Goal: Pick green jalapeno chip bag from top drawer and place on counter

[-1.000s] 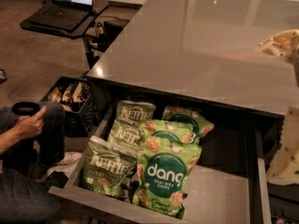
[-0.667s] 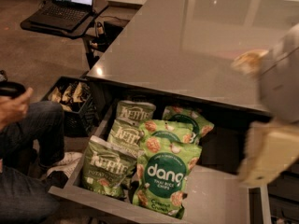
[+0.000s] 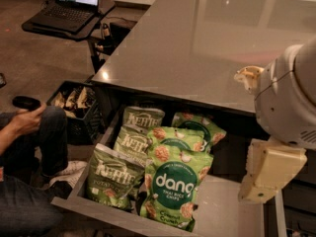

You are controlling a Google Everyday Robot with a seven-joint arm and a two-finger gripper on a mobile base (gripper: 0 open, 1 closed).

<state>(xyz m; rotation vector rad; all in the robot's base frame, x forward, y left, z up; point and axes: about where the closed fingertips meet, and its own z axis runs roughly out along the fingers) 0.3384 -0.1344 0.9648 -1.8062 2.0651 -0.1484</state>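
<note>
The top drawer [image 3: 228, 205] stands pulled open under the counter [image 3: 197, 38]. Three olive-green Kettle jalapeno chip bags lie in its left half: one at the front [image 3: 113, 174], one in the middle [image 3: 129, 144], one at the back [image 3: 143, 117]. Brighter green dang bags [image 3: 178, 185] lie beside and partly over them. My arm's big white joint [image 3: 291, 98] and a cream gripper finger fill the right side. A small cream part of my gripper [image 3: 247, 77] sticks out left of the joint, over the counter's right front edge and apart from the bags.
A seated person [image 3: 29, 147] is at the left, holding a dark object [image 3: 24, 102]. A black crate [image 3: 74, 100] of items stands beside the drawer. A laptop [image 3: 74, 1] sits on a small black table at the back left.
My arm has swung in from the right and now looms over the drawer's right side. The person's hand has shifted. The bags have not moved.
</note>
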